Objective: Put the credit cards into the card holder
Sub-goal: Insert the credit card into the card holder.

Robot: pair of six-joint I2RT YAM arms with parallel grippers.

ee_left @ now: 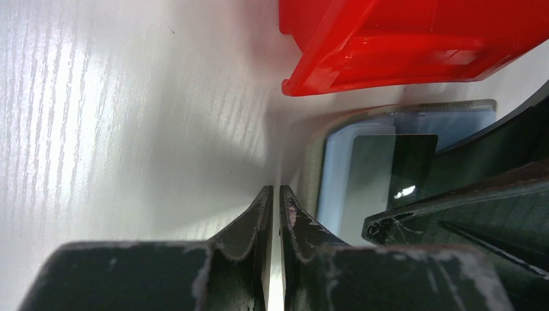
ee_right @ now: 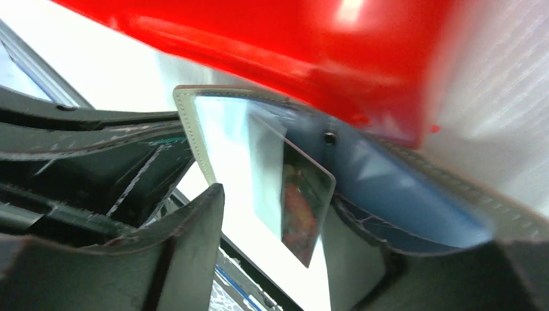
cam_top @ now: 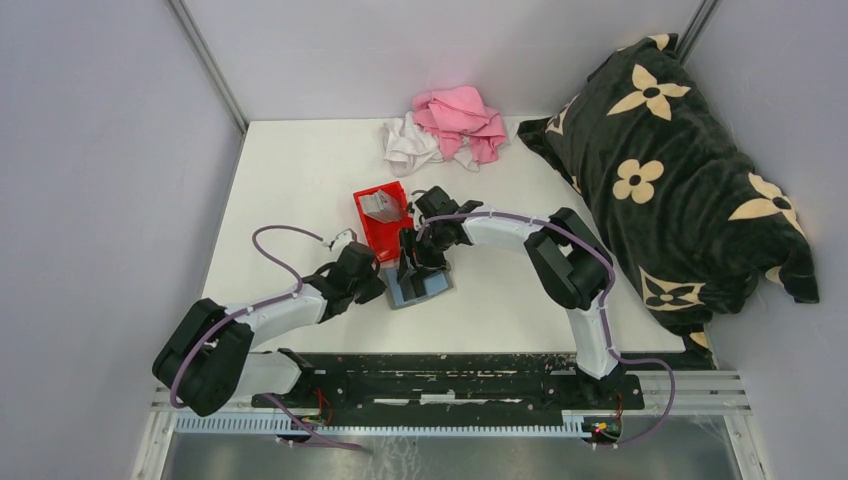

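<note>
- Nearest the lens, the right pincer [cam_top: 413, 262] hangs over the open card holder. Its jaws stand well apart and grip nothing, and one card stands free between them.
- At the holder's left edge, the left pincer [ee_left: 272, 201] is all but closed, with only a sliver of light between its jaws. We see nothing caught in that slit. We judge it is steadying the holder, though we cannot tell whether it touches it.
- Just behind the holder on the white tabletop [cam_top: 300, 180] sits the red bin [cam_top: 378, 242].
- Open on the tabletop, between the two pincers, the card holder [cam_top: 430, 290] shows its pale bluish inside.
- Inside the bin we see the other credit cards [cam_top: 377, 205], a small grey stack, so most of the job looks undone.
- One credit card [ee_right: 301, 207] stands tilted with its lower end tucked into the holder's inner pocket and the rest sticking out. We judge it only partly seated and in need of a push home before the next card is fetched.
</note>
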